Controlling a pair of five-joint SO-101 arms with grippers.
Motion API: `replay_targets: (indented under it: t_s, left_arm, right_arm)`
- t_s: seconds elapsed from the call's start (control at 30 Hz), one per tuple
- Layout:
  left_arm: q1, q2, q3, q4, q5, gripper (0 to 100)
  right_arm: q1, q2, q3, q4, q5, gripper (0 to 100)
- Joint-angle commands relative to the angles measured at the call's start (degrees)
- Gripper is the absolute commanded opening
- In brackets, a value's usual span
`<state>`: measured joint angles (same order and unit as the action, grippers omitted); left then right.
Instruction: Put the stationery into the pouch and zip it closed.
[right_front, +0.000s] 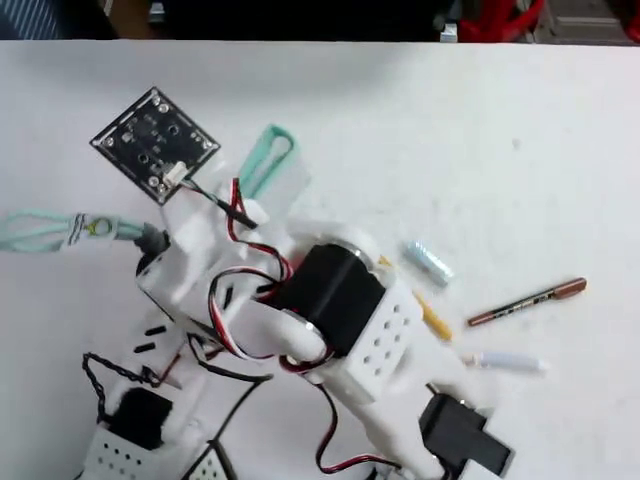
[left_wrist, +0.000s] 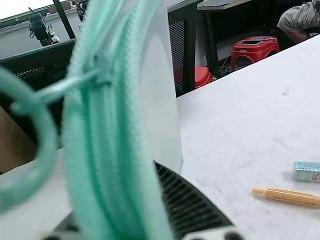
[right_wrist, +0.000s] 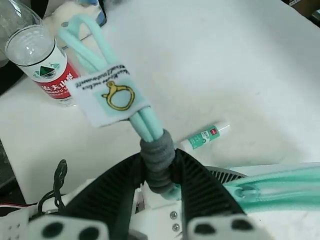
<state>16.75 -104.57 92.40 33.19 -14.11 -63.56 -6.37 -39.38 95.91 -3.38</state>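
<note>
Pouch (left_wrist: 116, 150) stands upright, its mint zip edge against the left gripper (left_wrist: 186, 204). Whether that gripper is clamped or slack cannot be told. Right gripper (right_wrist: 158, 167) is closed tight on the grey toggle (right_wrist: 156, 150) of the pouch strap (right_front: 35, 232). Eraser (right_front: 428, 262), pencil (right_front: 432, 318) and pen (right_front: 528, 302) lie on the table (right_front: 500, 130), outside the pouch.
</note>
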Motion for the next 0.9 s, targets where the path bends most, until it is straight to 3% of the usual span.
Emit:
replay_targets:
  t_s: [0.0, 0.17, 0.37, 0.5, 0.67, 0.87]
  left_arm:
    - [0.13, 0.04, -0.88, -0.35, -0.97, 2]
    - [0.13, 0.04, -0.88, -0.35, -0.97, 2]
    - [0.13, 0.04, -0.88, -0.09, -0.97, 2]
    - [0.13, 0.04, -0.88, -0.09, -0.97, 2]
    - [0.13, 0.04, -0.88, 0.00, -0.79, 2]
    - [0.13, 0.04, -0.88, 0.18, -0.62, 2]
  right_arm:
    - [-2.86, -0.40, -0.70, -1.54, 0.44, 1.7]
    - [-5.23, -0.31, -0.70, -1.89, 0.62, 1.7]
    - [-7.60, 1.71, -1.14, -2.68, 6.68, 1.7]
    - [-2.07, 1.19, -1.58, -2.59, 6.59, 5.6]
    - [9.01, -0.92, -7.65, -3.12, 5.71, 32.1]
    - [23.87, -1.19, -17.05, -5.93, 6.33, 31.4]
